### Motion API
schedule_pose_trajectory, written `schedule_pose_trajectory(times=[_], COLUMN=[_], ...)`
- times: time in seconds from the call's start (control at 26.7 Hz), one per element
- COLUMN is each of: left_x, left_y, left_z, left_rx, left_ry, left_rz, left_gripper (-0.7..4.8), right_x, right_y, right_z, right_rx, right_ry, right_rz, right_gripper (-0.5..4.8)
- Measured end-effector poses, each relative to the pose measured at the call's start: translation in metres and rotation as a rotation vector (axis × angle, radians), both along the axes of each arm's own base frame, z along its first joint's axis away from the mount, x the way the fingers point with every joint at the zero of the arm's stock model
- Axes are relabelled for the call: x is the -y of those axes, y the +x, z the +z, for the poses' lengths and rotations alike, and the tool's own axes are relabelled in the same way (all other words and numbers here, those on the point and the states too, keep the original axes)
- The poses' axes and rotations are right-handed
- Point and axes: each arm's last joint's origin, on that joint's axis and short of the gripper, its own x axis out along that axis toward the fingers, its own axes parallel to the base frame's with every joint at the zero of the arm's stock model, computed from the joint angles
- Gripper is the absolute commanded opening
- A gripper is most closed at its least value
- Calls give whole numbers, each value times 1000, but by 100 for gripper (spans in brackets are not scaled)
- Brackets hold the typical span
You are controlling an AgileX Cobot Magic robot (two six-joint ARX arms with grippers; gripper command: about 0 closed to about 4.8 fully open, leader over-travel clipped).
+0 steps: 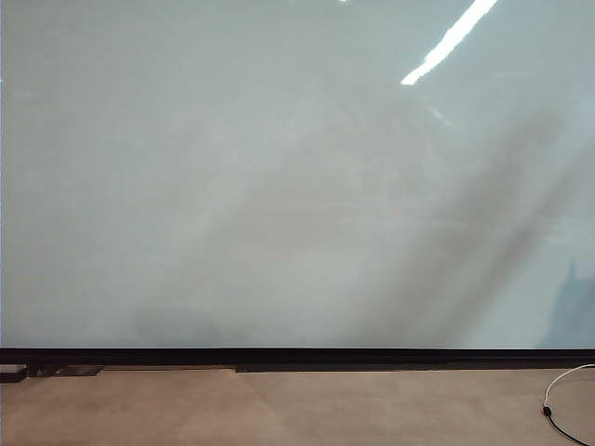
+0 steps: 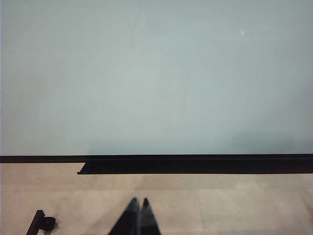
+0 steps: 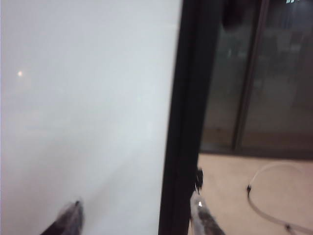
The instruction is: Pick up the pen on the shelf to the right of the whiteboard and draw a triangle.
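Two pincers: right pincer (image 3: 137,215) partly open, empty; left pincer (image 2: 138,205) closed.

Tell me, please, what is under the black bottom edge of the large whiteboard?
Under the black bottom edge of the glossy grey-white whiteboard lie a beige floor and a thin white cable. No pen shows. The left hand is shut; the right hand is open.

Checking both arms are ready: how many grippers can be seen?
2. The left gripper, shut, points at the whiteboard's bottom edge; the right gripper, open, faces its right edge. Neither shows in the exterior view.
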Motion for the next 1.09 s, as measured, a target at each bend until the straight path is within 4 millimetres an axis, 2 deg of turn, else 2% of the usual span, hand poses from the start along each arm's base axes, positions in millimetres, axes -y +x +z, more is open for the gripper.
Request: schedule_pose_trajectory(times=[0.3, 0.45, 0.52, 0.82, 1.09], left_x=[0, 0, 0, 0, 0], left_y=[0, 0, 0, 0, 0], left_z=[0, 0, 0, 0, 0], left_rx=[0, 0, 0, 0, 0], left_ry=[0, 0, 0, 0, 0], left_rz=[0, 0, 0, 0, 0], left_gripper=[-5, -5, -5, -5, -5], right_x=[23, 32, 32, 43, 50], right_y=[39, 56, 74, 99, 108], right_z=[-55, -75, -97, -95, -94], right_rx=[-4, -54, -127, -86, -64], right_ry=[82, 120, 110, 35, 19], right_rz=[20, -4, 39, 37, -44], right_gripper=[284, 284, 283, 269, 269])
